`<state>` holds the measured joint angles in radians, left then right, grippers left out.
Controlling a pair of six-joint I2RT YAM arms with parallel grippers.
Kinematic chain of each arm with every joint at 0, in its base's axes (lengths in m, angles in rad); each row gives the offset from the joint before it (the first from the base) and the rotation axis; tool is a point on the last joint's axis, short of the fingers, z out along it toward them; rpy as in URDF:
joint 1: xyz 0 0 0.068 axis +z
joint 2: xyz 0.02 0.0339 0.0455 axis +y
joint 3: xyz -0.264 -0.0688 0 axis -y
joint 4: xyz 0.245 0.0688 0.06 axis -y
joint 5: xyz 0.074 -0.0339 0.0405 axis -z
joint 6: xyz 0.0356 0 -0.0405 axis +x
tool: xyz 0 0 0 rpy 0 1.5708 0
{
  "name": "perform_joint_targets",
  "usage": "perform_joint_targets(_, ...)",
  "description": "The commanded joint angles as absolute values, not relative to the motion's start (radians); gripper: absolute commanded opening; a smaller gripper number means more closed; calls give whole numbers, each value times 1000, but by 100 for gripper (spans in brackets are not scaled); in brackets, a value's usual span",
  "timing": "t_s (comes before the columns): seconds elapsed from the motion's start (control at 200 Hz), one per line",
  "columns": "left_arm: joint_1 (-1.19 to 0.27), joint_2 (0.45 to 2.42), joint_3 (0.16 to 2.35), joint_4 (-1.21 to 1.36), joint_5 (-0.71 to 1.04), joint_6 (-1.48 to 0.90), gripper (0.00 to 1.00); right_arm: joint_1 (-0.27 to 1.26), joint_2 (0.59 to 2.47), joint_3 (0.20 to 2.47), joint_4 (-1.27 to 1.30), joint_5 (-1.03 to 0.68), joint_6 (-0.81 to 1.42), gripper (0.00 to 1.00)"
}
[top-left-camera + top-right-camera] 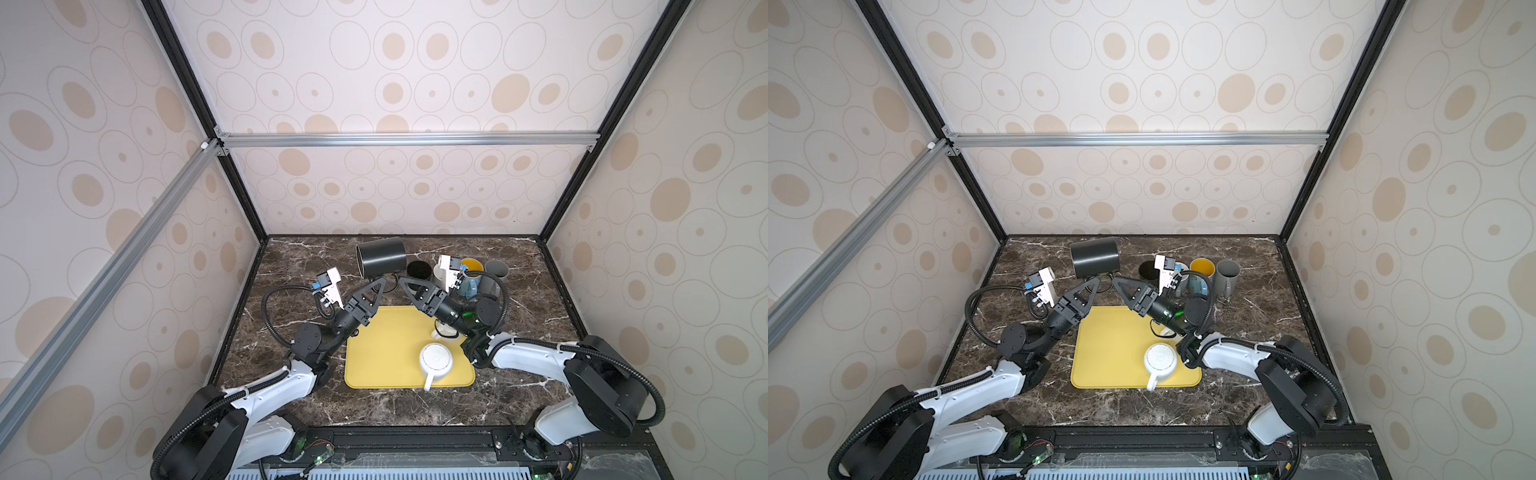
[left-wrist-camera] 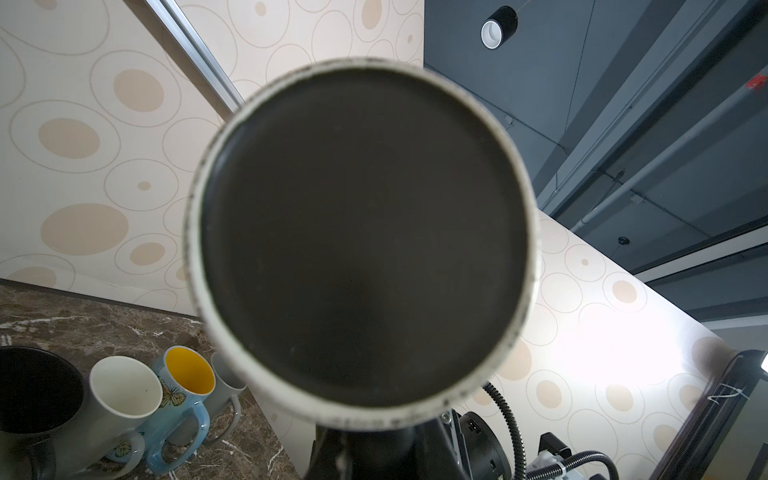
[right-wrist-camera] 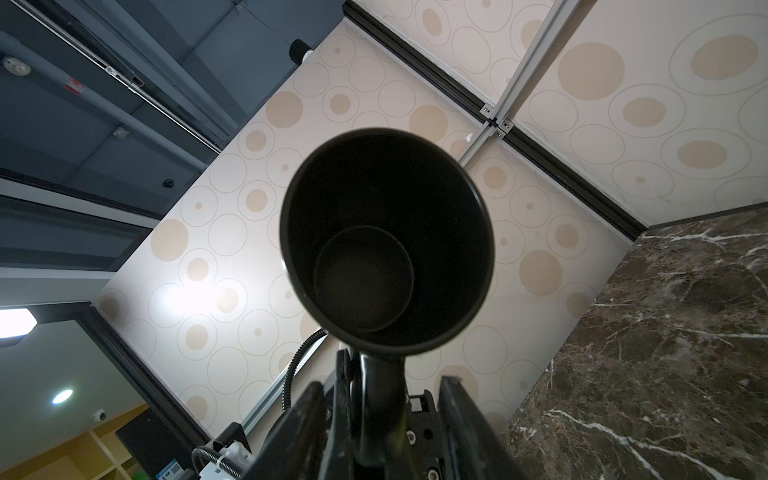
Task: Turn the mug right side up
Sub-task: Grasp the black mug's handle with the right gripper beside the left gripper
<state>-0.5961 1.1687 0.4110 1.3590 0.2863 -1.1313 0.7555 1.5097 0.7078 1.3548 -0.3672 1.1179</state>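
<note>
A black mug (image 1: 380, 257) (image 1: 1096, 257) hangs on its side above the back of the table. Its handle (image 1: 390, 277) points down toward both grippers. My left gripper (image 1: 383, 283) (image 1: 1096, 282) is shut on the handle from the left. In the left wrist view the mug's base (image 2: 361, 245), black with a pale ring, fills the frame above the left gripper (image 2: 365, 449). My right gripper (image 1: 402, 283) (image 1: 1115, 282) comes in from the right. In the right wrist view the mug's mouth (image 3: 386, 245) faces the camera and the handle (image 3: 380, 399) runs between the open fingers (image 3: 457, 411), with gaps on both sides.
A yellow mat (image 1: 382, 353) lies mid-table with a white mug (image 1: 435, 360) upside down on it. At the back right stand a black mug (image 1: 419, 270), a white mug (image 2: 124, 390), a blue mug with a yellow inside (image 1: 471, 270) and a grey mug (image 1: 495, 274).
</note>
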Motion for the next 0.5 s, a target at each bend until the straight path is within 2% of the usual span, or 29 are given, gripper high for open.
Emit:
perform_joint_targets(0.0,-605,1162,441,1508,295,-1146,0,768,1527,741,1410,-390,1144,45)
perform_joint_targets(0.495,-622,1190,454,1510,308,-1149,0,775,1567,780,1410,-411,1160,36)
